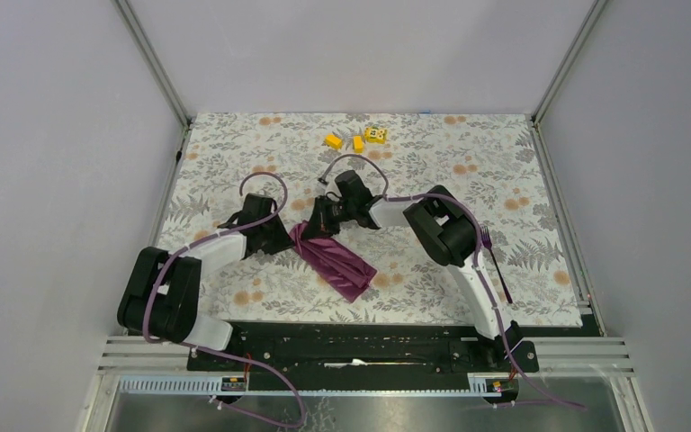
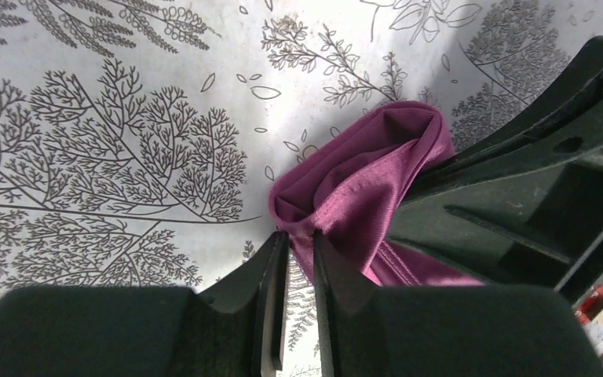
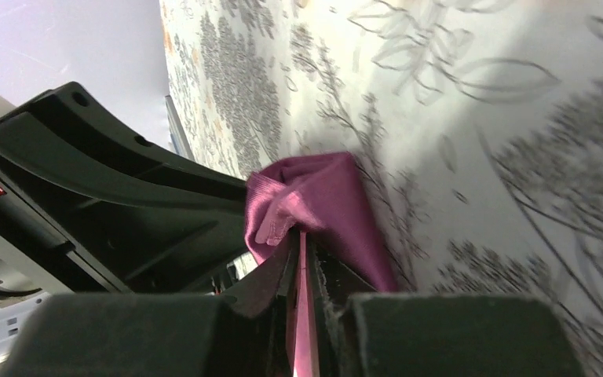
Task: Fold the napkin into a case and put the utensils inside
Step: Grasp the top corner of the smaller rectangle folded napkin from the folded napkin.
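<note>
Napkin (image 1: 337, 261): folded to a narrow strip, with one end bunched up at the tips of both grippers and the rest trailing away from them on the tablecloth (image 1: 468, 171). Long axis diagonal: pinched end far-left, free end pointing near-right. Right gripper (image 3: 302, 236) clenched on the cloth, fabric well into the jaws. Left gripper (image 2: 300, 239) nips a fold at its very tips only. Risk: that shallow left hold slips if the two pull apart, and the folds spill open. The heads are crowded and may knock.

Small yellow blocks (image 1: 357, 142) lie on the floral tablecloth (image 1: 234, 153), beyond the right claw (image 1: 322, 219) and well apart from it.
</note>
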Motion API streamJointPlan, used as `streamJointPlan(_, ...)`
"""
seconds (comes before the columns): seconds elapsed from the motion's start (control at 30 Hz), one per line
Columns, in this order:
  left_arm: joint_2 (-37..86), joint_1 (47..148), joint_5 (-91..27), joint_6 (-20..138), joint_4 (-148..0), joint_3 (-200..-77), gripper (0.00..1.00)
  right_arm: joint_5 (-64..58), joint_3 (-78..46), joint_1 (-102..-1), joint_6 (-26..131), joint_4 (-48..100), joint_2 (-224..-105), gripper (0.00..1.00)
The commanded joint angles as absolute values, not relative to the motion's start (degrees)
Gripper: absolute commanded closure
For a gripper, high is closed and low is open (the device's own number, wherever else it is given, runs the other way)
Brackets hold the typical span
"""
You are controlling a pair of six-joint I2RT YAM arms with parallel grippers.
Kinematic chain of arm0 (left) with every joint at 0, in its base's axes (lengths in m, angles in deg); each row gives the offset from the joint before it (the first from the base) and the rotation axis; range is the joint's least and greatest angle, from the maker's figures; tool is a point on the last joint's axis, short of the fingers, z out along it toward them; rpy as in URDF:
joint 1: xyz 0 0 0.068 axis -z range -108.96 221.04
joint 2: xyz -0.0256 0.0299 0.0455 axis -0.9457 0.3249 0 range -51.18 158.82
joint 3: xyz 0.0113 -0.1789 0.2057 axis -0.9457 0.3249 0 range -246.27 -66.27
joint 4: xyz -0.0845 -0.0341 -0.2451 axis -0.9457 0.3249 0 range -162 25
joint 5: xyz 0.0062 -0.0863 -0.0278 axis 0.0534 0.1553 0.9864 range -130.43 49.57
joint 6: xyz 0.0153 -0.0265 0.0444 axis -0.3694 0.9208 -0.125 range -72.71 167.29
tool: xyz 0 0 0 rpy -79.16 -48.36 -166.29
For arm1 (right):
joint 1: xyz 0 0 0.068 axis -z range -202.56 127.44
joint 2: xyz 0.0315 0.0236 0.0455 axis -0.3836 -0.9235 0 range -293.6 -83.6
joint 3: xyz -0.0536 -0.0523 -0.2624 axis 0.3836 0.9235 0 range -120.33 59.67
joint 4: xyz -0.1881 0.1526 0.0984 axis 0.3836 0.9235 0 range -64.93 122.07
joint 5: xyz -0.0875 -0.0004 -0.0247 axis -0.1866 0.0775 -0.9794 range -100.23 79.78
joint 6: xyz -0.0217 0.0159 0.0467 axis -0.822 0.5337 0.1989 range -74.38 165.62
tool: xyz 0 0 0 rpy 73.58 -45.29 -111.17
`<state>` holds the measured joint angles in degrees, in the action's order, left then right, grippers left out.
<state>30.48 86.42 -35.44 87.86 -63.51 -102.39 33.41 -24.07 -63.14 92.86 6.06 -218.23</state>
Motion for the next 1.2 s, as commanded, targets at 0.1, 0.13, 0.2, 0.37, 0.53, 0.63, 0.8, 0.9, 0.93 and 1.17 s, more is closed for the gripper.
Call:
streamJointPlan(0.1, 34.5, 86.6, -33.7, 88.7, -71.8, -101.6, 0.78, 32.0, -26.1, -66.3, 98.5, -4.4, -222.2, 0.87)
streamJointPlan(0.13, 34.3, 86.7, -33.8, 88.6, -71.8, -101.5, 0.78, 31.3, -24.7, -66.3, 99.0, -6.2, -221.8, 0.85)
streamJointPlan(0.2, 33.5, 86.8, -33.7, 88.4, -71.3, -101.5, 0.78, 30.0, -22.8, -66.2, 98.6, -7.7, -220.6, 0.8)
streamJointPlan(0.37, 24.2, 86.6, -37.6, 88.9, -63.7, -102.1, 0.64, 28.4, -20.0, -64.8, 98.3, -7.1, -219.4, 0.8)
streamJointPlan(0.53, 22.3, 86.4, -37.8, 87.0, -57.7, -108.1, 0.55, 28.2, -17.6, -63.6, 99.1, -8.6, -218.7, 0.82)
streamJointPlan(0.63, 25.0, 86.4, -37.8, 86.2, -57.7, -109.6, 0.68, 28.6, -17.5, -63.6, 99.4, -9.2, -219.0, 0.85)
streamJointPlan(0.8, 28.6, 86.5, -37.8, 85.9, -58.9, -110.8, 0.68, 28.7, -17.9, -63.6, 99.2, -8.8, -219.0, 0.85)
streamJointPlan(0.9, 30.1, 86.6, -37.7, 85.6, -60.0, -111.2, 0.69, 28.8, -18.4, -63.6, 99.3, -8.8, -219.3, 0.87)
streamJointPlan(0.93, 30.6, 86.7, -37.8, 85.5, -60.2, -111.3, 0.69, 28.8, -18.4, -63.6, 99.4, -8.8, -219.5, 0.87)
streamJointPlan(1.17, 33.3, 87.3, -38.6, 85.3, -61.2, -112.1, 0.77, 29.0, -18.7, -63.6, 99.3, -8.7, -219.9, 0.88)
